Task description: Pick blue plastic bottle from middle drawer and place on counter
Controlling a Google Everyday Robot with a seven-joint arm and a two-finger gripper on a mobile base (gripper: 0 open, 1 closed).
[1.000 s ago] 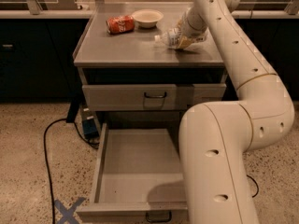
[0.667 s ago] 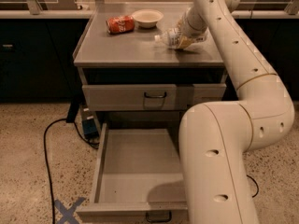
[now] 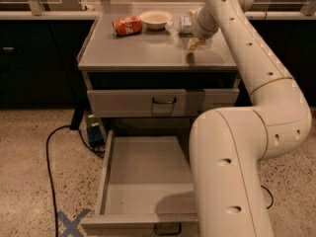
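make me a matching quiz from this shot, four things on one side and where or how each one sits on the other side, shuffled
1 red soda can
2 white bowl
3 middle drawer
4 tool

a pulled out, low in front of the cabinet
b on its side, back left of the counter
c over the counter's right half, beside the blue plastic bottle
d upright between can and bottle

Pairs: 1-b, 2-d, 3-a, 4-c
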